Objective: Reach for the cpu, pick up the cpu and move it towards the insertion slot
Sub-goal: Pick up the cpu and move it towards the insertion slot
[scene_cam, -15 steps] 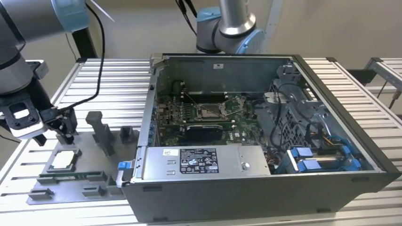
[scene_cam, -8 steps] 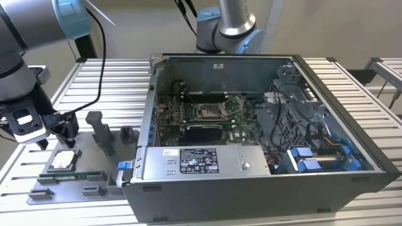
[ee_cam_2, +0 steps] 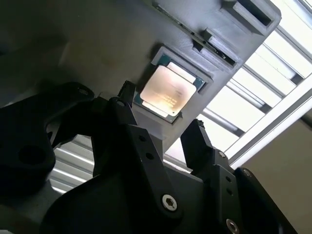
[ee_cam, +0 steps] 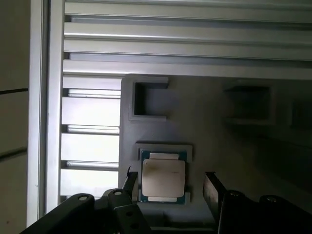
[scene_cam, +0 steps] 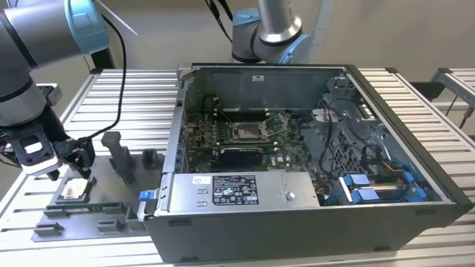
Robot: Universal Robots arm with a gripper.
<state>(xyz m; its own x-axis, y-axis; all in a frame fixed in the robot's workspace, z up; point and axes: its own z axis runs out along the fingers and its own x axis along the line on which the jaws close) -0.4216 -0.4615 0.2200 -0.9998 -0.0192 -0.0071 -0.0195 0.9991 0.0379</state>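
Since the cpu (ee_cam: 163,178) is the thing to watch: it's lying flat, silvery lid up, seated in a square pocket of the grey holder plate (scene_cam: 108,186) at the exterior view's left, on the slatted table (scene_cam: 133,105). It's close to square, so there's no real long axis. In the first wrist view it does look a touch longer crosswise to the line between the fingers (ee_cam: 210,187), and its edges sit square to them. The gripper (ee_cam_2: 161,108) is spread wide open, hovering just above with one finger on either side of the chip, not touching it as far as I can see. A green memory stick (scene_cam: 85,208) lies in the plate just beside the cpu pocket. Two dark upright posts (scene_cam: 122,153) stand between the chip and the open computer case (scene_cam: 222,228). The socket (scene_cam: 248,132) is well apart, down inside the case, so the case wall stands in between.
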